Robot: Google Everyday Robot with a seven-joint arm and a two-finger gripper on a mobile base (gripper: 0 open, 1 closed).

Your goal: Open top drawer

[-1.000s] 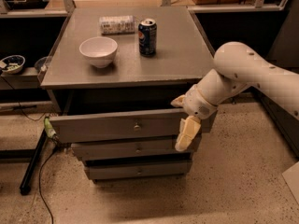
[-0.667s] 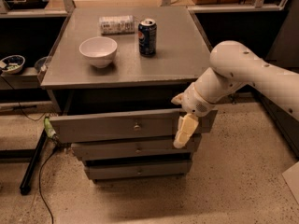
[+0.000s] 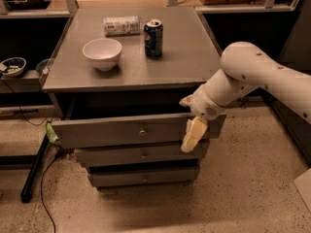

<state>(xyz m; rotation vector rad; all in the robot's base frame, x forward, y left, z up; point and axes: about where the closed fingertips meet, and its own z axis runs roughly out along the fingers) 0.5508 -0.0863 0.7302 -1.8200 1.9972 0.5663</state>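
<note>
Camera view: top drawer (image 3: pixel 112 132) sat partway out of the cabinet (image 3: pixel 194 57), its front panel forward of the two lower drawers (image 3: pixel 116 156), knob (image 3: pixel 142 130) at centre. Gripper (image 3: pixel 193 132) hung at the panel's right end, against its face. It was spread, not clamped. Bowl (image 3: pixel 102 53) and soda can (image 3: pixel 153 38) stood on the cabinet top, apart.

My jaws, smooth matt plastic, hang at 3 o'clock from the shiny metal knob (image 3: pixel 142 130) on the top drawer (image 3: pixel 97 132), matt grey wood.
</note>
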